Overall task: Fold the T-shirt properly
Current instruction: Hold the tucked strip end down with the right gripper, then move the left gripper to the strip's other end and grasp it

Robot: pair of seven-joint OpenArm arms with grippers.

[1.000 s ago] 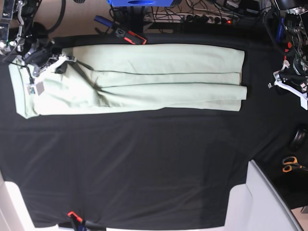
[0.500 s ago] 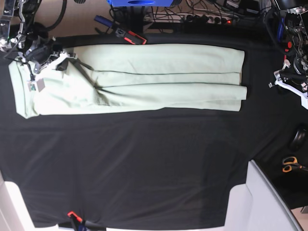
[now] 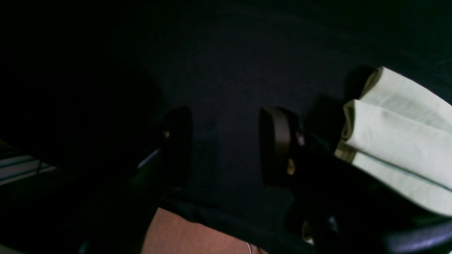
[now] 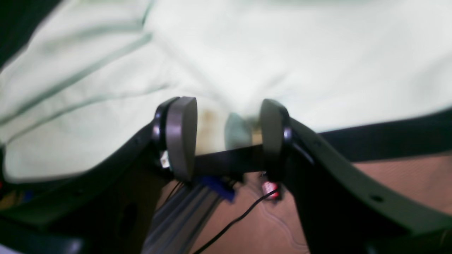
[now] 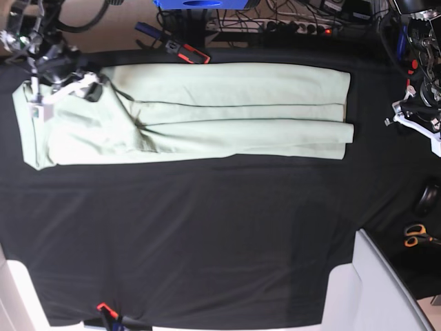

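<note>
Done: T-shirt (image 5: pixel 207 110) lies folded lengthwise into a long strip.
Left: you must fold crosswise.
Right pincer (image 4: pixel 227 135): parted, empty, above shirt.
Left pincer (image 3: pixel 226 144): parted, empty, beside shirt.

No legible text, label or number anywhere — not even on the T-shirt (image 5: pixel 207 110).

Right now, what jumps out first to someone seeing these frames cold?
The pale green T-shirt, folded lengthwise into a long band across the far half of the black table cover. Next, the right gripper with jaws apart over the shirt's end, and the left gripper open over bare cloth beside the other end.
</note>
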